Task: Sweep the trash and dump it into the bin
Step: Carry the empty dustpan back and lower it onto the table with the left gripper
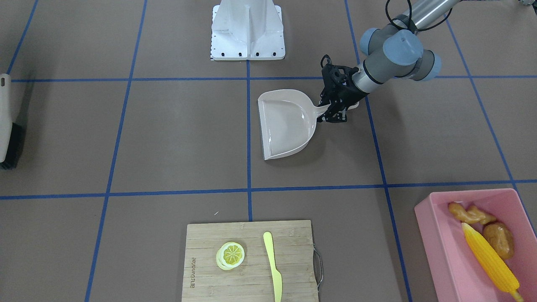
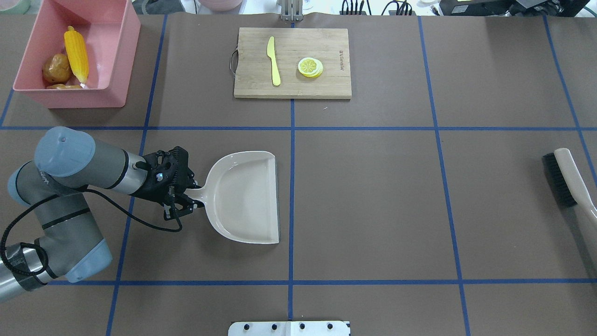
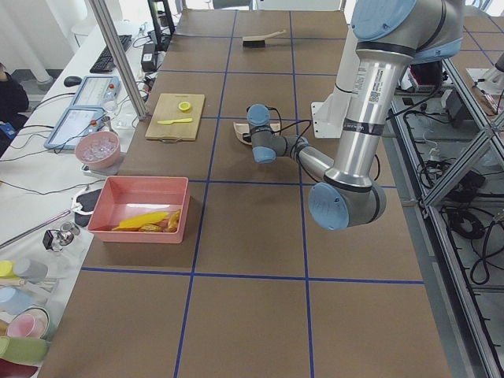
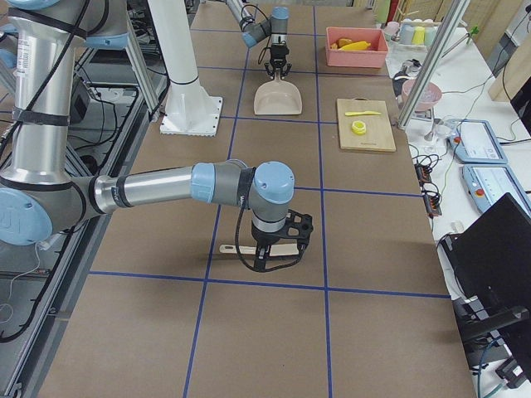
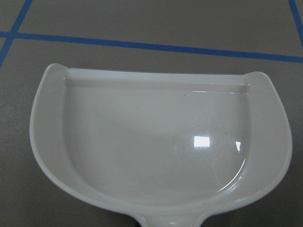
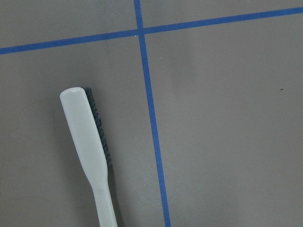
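Observation:
The pink bin [image 2: 119, 70] stands at the table's far left corner. In it lie the yellow corn cob [image 2: 77, 55], the orange-brown potato [image 2: 56, 69] and the tan ginger root [image 1: 467, 214]. The beige dustpan [image 2: 242, 196] is held empty just above the table. My left gripper [image 2: 185, 197] is at its handle, with the fingers either side of it and closed on it. The right gripper [image 4: 278, 249] shows only in the exterior right view, high over the brush [image 2: 566, 177]. It is open.
A wooden cutting board [image 2: 326, 70] at the far middle carries a lemon slice [image 2: 310, 67] and a yellow knife [image 2: 274, 63]. The robot's white base [image 1: 247, 31] stands at the near middle edge. Blue tape lines divide the brown table.

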`<state>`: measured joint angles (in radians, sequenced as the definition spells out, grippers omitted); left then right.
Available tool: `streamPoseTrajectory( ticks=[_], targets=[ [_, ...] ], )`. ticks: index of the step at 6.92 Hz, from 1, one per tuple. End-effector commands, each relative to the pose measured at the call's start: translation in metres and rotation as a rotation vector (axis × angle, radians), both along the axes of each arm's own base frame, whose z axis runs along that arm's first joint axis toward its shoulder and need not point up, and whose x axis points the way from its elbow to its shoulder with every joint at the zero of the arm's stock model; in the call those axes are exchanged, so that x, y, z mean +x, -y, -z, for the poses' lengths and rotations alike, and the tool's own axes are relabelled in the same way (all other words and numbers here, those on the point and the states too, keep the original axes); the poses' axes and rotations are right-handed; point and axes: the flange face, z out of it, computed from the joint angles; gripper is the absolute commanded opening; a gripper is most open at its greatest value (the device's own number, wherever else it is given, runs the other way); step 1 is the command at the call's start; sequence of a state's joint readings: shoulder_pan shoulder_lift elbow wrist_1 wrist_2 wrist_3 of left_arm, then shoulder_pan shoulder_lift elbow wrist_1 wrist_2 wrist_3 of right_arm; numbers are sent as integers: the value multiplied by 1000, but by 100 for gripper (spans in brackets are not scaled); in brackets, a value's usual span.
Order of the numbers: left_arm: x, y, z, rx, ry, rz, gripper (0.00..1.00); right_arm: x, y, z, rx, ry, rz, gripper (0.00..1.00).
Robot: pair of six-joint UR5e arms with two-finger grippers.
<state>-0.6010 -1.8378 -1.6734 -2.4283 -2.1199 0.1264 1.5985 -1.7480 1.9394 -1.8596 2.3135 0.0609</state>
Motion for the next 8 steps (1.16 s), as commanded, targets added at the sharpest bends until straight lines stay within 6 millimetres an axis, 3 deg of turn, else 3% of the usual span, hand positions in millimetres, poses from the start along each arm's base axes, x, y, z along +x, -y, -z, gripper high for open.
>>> streamPoseTrajectory(
  ticks=[1, 3, 6, 7, 8],
  targets=[
    [4, 2, 5, 10, -6, -3, 0, 4, -1, 16, 33, -1, -11, 100],
    [4, 2, 5, 9, -7, -4, 20, 4, -2, 16, 32, -3, -10, 100],
    [4, 2, 5, 15, -6, -6, 26, 8, -3, 17, 32, -2, -24, 100],
    [4, 2, 4, 15, -5, -5, 35, 10, -3, 18, 35, 0, -29, 100],
    [4, 2, 4, 13, -5, -4, 67, 11, -1, 20, 40, 1, -30, 100]
  ],
)
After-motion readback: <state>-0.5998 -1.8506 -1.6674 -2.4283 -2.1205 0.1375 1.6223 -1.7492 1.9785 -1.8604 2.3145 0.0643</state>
